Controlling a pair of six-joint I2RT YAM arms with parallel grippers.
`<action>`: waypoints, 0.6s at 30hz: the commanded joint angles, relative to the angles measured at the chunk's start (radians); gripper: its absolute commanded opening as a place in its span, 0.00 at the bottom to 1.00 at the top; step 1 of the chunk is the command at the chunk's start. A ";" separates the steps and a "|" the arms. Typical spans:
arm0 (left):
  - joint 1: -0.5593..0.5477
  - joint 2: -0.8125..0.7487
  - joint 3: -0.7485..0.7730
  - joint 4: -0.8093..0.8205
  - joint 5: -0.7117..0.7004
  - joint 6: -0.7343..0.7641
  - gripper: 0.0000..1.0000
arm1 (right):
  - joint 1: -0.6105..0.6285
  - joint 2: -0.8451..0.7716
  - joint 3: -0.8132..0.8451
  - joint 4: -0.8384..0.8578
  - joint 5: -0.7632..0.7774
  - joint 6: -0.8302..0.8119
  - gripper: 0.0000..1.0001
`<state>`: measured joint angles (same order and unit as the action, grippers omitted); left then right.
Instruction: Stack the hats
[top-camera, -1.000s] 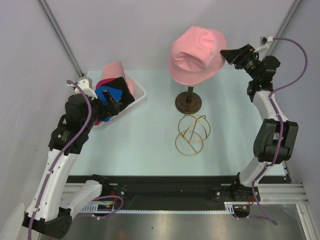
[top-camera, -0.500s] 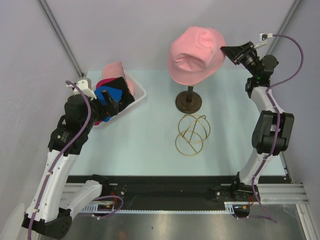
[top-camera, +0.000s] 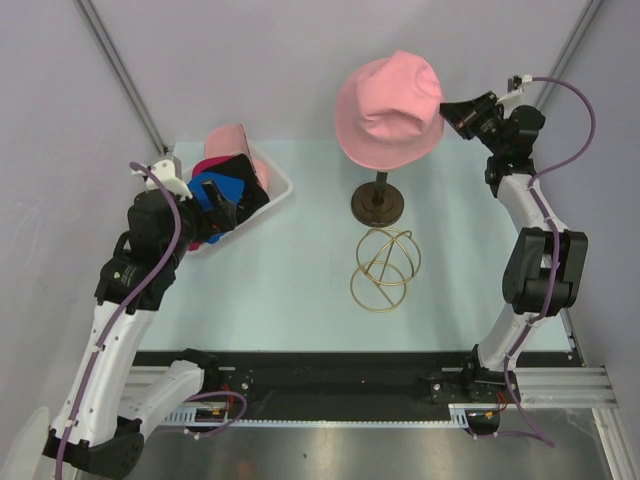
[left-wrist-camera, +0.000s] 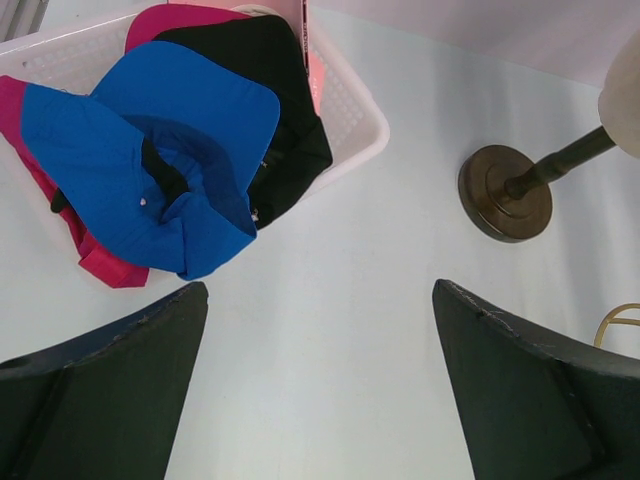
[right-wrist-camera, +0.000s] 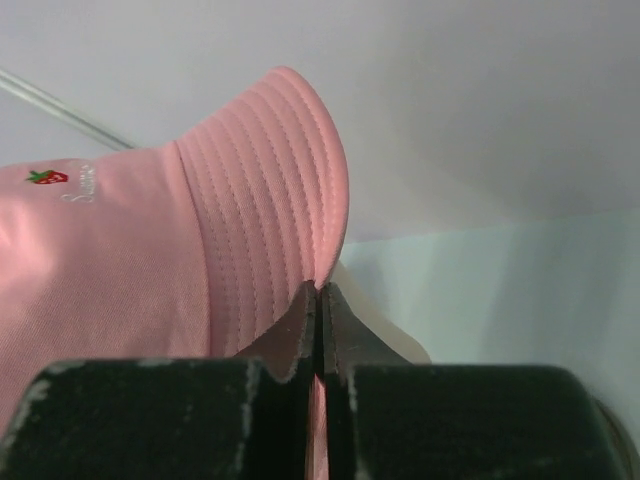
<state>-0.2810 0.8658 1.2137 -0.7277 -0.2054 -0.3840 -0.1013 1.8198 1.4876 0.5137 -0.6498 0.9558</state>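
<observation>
In the top view, nearest to the arm bases, a gold wire ornament (top-camera: 384, 270) lies on the table (top-camera: 300, 300) at the lower middle. Just behind it is the round dark foot of a stand (top-camera: 378, 206).

At the left, the left gripper (left-wrist-camera: 320, 288) hangs over the near edge of a white basket (left-wrist-camera: 360, 120). Its two fingers are spread wide and nothing is between them. In the basket the blue cap (left-wrist-camera: 150, 170) lies on top. The magenta cap (left-wrist-camera: 85, 255) shows only at the edges under it, and a black fabric (left-wrist-camera: 270, 90) beside it is not clear enough to name. The light-pink cap (top-camera: 228, 138) is at the far end, mostly covered.

Farther, at the upper middle, the salmon-pink bucket hat (top-camera: 390, 110) sits on top of the stand and hides whatever carries it. Only a pale rounded form (left-wrist-camera: 622, 95) is visible, cut by the upper right edge of the left wrist view. The right gripper (right-wrist-camera: 322, 290) is clamped on the hat's stitched brim at its right side. A small strawberry mark (right-wrist-camera: 40, 177) is on the crown; the lettering beside it is too small to read.
</observation>
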 joint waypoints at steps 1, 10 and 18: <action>0.008 -0.014 -0.002 0.017 0.000 0.004 1.00 | 0.029 -0.036 -0.023 -0.217 0.079 -0.084 0.00; 0.008 -0.022 -0.023 0.022 0.004 0.004 1.00 | 0.060 -0.040 0.042 -0.449 0.200 -0.120 0.00; 0.003 0.042 -0.008 0.161 0.127 0.011 1.00 | 0.075 -0.065 0.060 -0.434 0.219 -0.085 0.00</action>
<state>-0.2810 0.8604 1.1847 -0.7036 -0.1776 -0.3836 -0.0338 1.7847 1.5124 0.1623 -0.4610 0.8818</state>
